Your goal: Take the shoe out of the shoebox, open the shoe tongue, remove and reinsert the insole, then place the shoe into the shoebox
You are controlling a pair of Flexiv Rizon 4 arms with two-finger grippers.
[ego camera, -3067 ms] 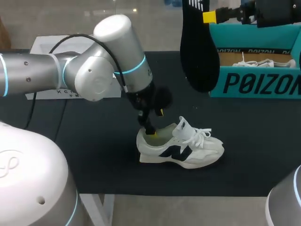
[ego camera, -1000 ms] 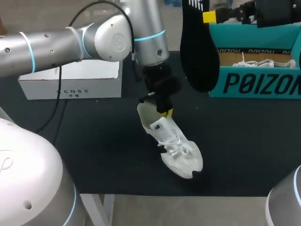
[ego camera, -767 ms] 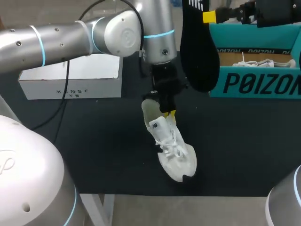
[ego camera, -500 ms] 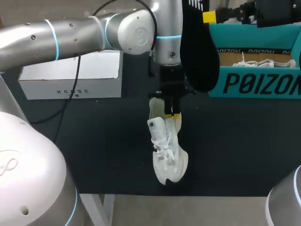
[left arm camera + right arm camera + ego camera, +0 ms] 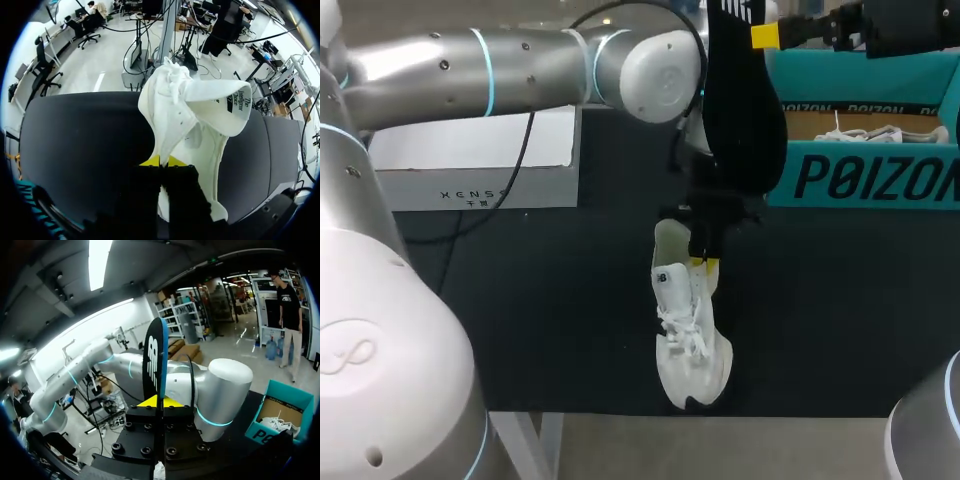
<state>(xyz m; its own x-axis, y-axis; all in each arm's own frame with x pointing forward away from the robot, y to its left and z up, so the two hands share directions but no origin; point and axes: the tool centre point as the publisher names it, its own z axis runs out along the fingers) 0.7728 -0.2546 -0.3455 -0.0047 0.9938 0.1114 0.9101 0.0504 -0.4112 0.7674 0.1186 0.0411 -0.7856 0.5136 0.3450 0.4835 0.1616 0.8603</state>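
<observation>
A white shoe (image 5: 688, 330) with a dark logo hangs over the black mat, heel up and toe at the front edge. My left gripper (image 5: 702, 262) is shut on the rim of its heel opening. In the left wrist view the shoe (image 5: 175, 110) stretches ahead of the gripper (image 5: 161, 161), its tongue (image 5: 232, 105) folded out to one side. I cannot tell whether the sole touches the table. My right gripper (image 5: 767, 36) is high at the back, shut on the black insole (image 5: 740, 100), which hangs down. In the right wrist view the insole (image 5: 155, 360) stands edge-on between the tips (image 5: 160, 401).
The teal shoebox (image 5: 865, 175) stands open at the back right with a second white shoe (image 5: 865, 132) inside. A white box (image 5: 470, 160) sits at the back left. The hanging insole is in front of my left wrist in the head view. The mat's front edge runs just under the shoe's toe.
My left arm has turned the shoe, so the toe now points at the front edge. The right arm and insole have not moved.
</observation>
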